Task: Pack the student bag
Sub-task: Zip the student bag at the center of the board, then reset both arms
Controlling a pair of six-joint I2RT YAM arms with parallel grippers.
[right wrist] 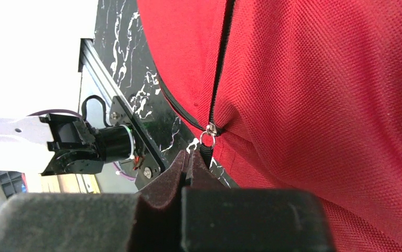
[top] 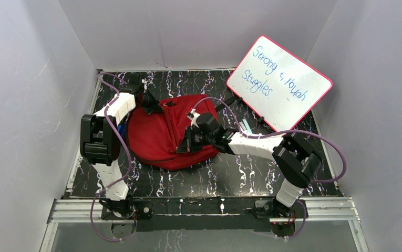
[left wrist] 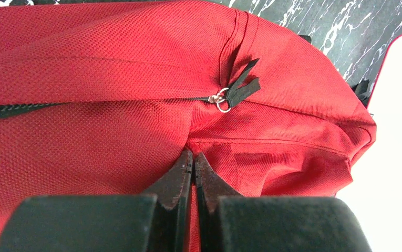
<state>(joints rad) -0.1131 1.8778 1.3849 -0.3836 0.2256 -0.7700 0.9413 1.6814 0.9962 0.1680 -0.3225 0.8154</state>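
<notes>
The red student bag [top: 159, 134] lies on the dark marbled table between the arms. My left gripper [top: 154, 105] is at the bag's far left end; in the left wrist view it [left wrist: 193, 157] is shut on a fold of the red fabric [left wrist: 109, 131], just below a zipper slider with a black tab [left wrist: 235, 90]. My right gripper [top: 185, 143] is at the bag's near right side. In the right wrist view it [right wrist: 188, 157] is shut, with the black zipper pull tab [right wrist: 205, 151] running taut from the slider [right wrist: 210, 128] in at its tips. The bag's inside is hidden.
A pink-framed whiteboard [top: 278, 84] with blue writing leans at the back right; its edge shows in the left wrist view [left wrist: 398, 136]. Grey walls enclose the table on three sides. The left arm's base [right wrist: 83, 144] shows in the right wrist view.
</notes>
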